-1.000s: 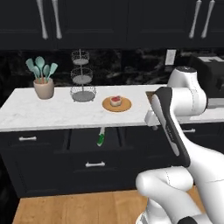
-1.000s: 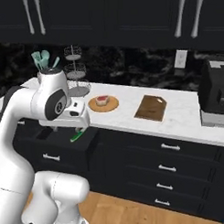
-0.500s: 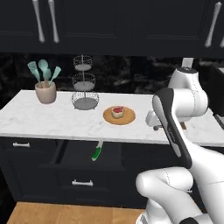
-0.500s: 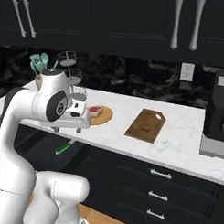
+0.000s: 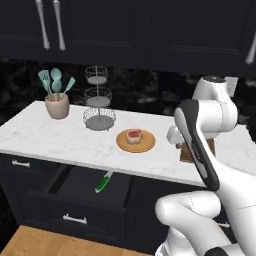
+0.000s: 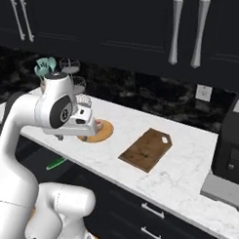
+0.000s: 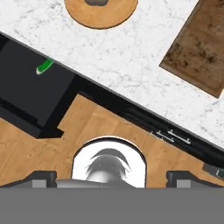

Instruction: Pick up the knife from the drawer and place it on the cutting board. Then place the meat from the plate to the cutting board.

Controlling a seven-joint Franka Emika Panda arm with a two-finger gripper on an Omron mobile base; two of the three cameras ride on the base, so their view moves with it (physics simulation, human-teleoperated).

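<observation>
The drawer (image 5: 87, 192) stands pulled out below the tabletop (image 5: 60, 140), so the knife (image 5: 103, 182) lies exposed for a reach from above. It rests near the drawer's back right, only its blade end tucked under the tabletop edge. Its long axis runs front to back with a slight slant; green handle toward the drawer front, pale blade toward the cabinet.

The gripper (image 7: 112, 177) hangs high over the floor in front of the cabinets, fingers set wide and holding nothing, which suits an approach not yet begun.

The meat (image 5: 134, 136) sits on the plate (image 5: 123, 145), red side up, just left of the board (image 6: 147, 150). The board lies bare, its long axis angled across the tabletop and its hole at the far corner; judged from this, neither placement is done
</observation>
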